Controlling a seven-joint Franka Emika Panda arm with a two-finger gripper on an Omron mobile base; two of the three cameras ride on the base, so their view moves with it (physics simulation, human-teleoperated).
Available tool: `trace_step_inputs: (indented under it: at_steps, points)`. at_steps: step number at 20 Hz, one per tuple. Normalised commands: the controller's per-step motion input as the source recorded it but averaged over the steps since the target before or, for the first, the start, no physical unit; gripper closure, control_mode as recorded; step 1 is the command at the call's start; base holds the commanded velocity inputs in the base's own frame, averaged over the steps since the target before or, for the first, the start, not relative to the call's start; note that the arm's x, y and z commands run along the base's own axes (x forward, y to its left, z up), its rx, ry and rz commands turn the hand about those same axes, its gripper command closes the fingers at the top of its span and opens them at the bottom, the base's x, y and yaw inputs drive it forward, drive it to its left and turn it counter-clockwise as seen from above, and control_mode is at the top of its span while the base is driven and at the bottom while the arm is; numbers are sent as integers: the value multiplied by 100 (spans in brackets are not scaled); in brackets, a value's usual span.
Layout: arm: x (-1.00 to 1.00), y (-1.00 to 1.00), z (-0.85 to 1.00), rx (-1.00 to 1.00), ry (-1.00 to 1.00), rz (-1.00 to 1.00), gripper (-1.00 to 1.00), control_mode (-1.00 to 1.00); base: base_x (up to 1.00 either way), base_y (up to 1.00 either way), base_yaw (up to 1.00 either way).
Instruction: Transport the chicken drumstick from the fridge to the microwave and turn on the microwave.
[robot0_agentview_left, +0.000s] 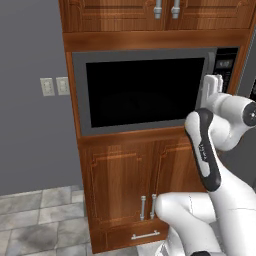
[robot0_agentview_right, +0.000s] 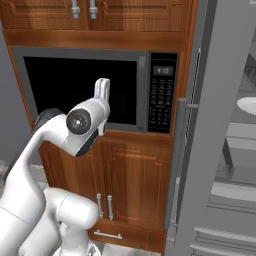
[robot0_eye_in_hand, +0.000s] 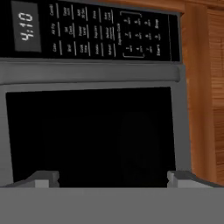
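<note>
Wood cabinets are framing one microwave, door closed, clock showing 4:10; the fridge is standing open beside it; the tool, fingers apart and empty, is facing the window

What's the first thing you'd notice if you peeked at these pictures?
The wide microwave with its dark, shut window, set in brown wooden cabinets. The white robot arm lifts its open gripper in front of the door. At the right stands the grey fridge, its door open.
</note>
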Motion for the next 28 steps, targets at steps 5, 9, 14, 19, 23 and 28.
trace_step_inputs:
  at_steps: [5,9,14,19,23,28]
  points:
    - [-44,-26,0,0,5,0,-100,-100,0,0,0]
    - [-43,-40,0,0,8,0,-100,-100,0,0,0]
    - [-33,-30,-19,0,6,0,-100,-100,0,0,0]
    - [-12,-6,-46,0,-3,0,-100,-100,0,0,0]
    - [4,1,-47,0,-11,0,-100,-100,0,0,0]
    - [6,2,-32,0,-6,-2,-100,-100,0,0,0]
